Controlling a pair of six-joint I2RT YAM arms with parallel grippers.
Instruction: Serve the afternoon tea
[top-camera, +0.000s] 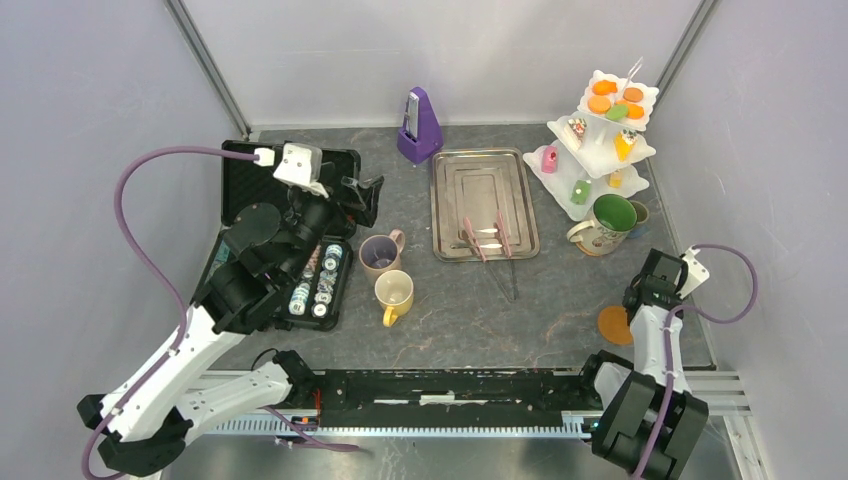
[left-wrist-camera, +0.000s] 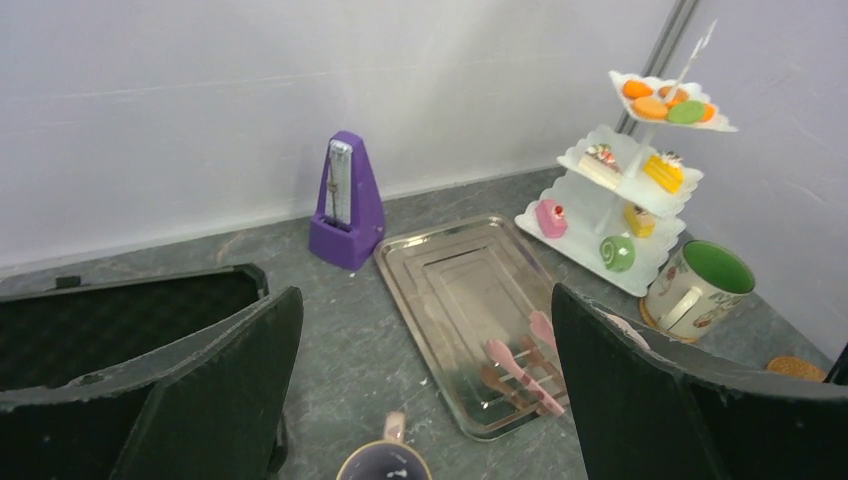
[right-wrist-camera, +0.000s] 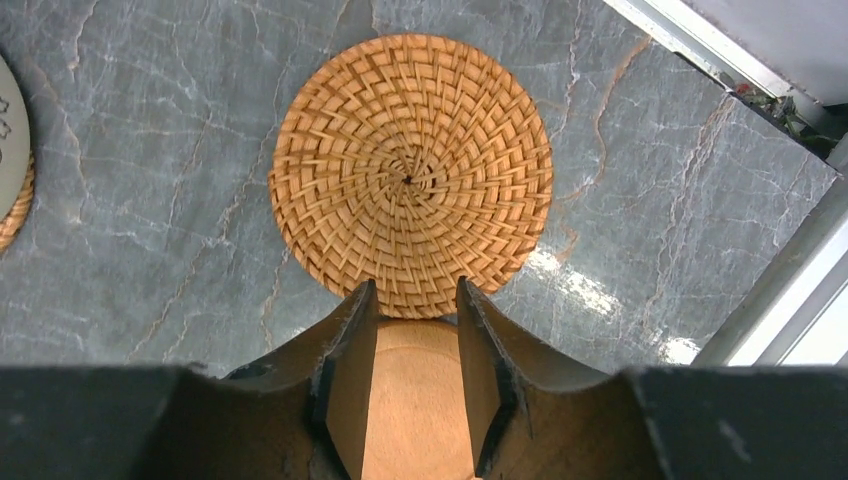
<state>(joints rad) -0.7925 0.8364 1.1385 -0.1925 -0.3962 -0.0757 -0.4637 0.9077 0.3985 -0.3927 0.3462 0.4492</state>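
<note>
A woven round coaster (right-wrist-camera: 410, 175) lies flat on the table at the front right (top-camera: 615, 325). My right gripper (right-wrist-camera: 415, 290) hangs just over its near edge, jaws part open over a smooth cork coaster (right-wrist-camera: 418, 400) that fills the gap between them. The big green mug (top-camera: 610, 222) stands on another coaster (left-wrist-camera: 645, 315), with the olive mug (top-camera: 639, 211) behind it. The white three-tier stand (top-camera: 598, 188) holds the toy pastries (top-camera: 615, 100). My left gripper (left-wrist-camera: 425, 300) is open and empty, above the mauve mug (top-camera: 380, 255). The yellow mug (top-camera: 393, 292) stands beside it.
A steel tray (top-camera: 485, 180) with pink tongs (top-camera: 485, 238) lies mid-table. The purple metronome (top-camera: 420, 125) stands at the back. An open black case (top-camera: 240, 190) of poker chips (top-camera: 320, 280) sits under the left arm. The enclosure walls and the front rail (right-wrist-camera: 760, 300) are close to the right gripper.
</note>
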